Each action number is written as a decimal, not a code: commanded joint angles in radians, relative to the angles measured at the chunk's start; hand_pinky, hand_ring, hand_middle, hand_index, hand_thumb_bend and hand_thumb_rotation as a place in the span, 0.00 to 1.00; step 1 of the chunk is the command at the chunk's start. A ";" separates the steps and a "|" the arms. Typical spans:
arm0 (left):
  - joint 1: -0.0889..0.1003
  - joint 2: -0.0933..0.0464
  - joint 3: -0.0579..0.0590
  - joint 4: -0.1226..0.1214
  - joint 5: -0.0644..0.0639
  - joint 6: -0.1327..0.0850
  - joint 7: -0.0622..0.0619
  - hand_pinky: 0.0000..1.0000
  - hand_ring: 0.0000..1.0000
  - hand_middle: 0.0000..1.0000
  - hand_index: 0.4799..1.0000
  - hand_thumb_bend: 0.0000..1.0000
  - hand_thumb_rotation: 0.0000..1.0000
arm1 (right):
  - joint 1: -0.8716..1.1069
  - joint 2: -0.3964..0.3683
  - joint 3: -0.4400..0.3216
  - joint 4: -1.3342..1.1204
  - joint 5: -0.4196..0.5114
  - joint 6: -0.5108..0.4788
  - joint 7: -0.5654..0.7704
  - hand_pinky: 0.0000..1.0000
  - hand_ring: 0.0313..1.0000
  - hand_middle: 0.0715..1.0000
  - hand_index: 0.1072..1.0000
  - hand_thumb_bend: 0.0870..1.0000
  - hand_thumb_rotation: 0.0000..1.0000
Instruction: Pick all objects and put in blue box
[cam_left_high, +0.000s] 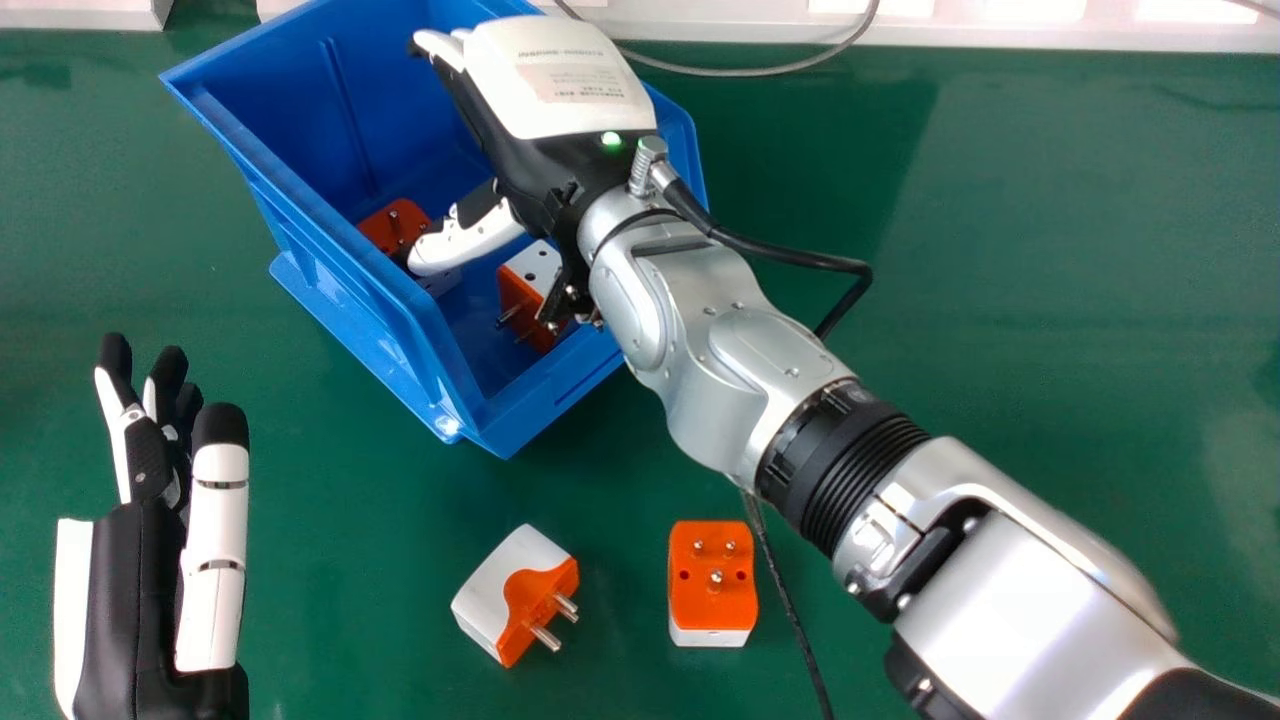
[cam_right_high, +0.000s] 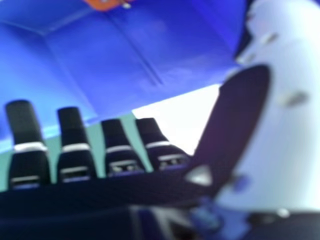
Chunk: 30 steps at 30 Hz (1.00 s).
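Adapters (cam_left_high: 528, 290) confirmed inside blue box (cam_left_high: 300, 230); my right hand (cam_left_high: 560, 90), released and empty, above it. Two loose adapters (cam_left_high: 490, 597) lie in front of it, my left hand (cam_left_high: 140, 590) front-left.

The place looks like a robotics lab or workshop, judging by its plain green worktop (cam_left_high: 1050, 250) and the robot arm (cam_left_high: 690, 350) coming in from 4 o'clock. A blue box (cam_left_high: 365, 350) stands at 10 o'clock, plugs (cam_left_high: 495, 595) lie at 7 and 5, and a loose cable (cam_left_high: 750, 73) trails near 12.
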 joint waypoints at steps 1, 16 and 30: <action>-0.005 0.011 0.006 -0.009 -0.006 -0.019 -0.002 1.00 1.00 1.00 1.00 0.44 0.86 | 0.013 0.026 -0.008 -0.067 0.008 0.003 -0.014 0.65 0.79 0.88 0.85 0.51 0.28; -0.050 0.023 0.015 0.011 -0.021 -0.005 -0.008 1.00 1.00 1.00 1.00 0.42 0.85 | 0.398 -0.192 -0.014 -0.862 -0.084 0.086 0.103 0.69 0.83 0.89 0.86 0.40 0.25; -0.070 0.034 0.015 0.022 -0.021 -0.002 -0.009 1.00 1.00 1.00 1.00 0.40 0.81 | 0.911 -0.394 -0.156 -1.454 -0.081 -0.017 0.188 0.72 0.86 0.92 0.91 0.31 0.53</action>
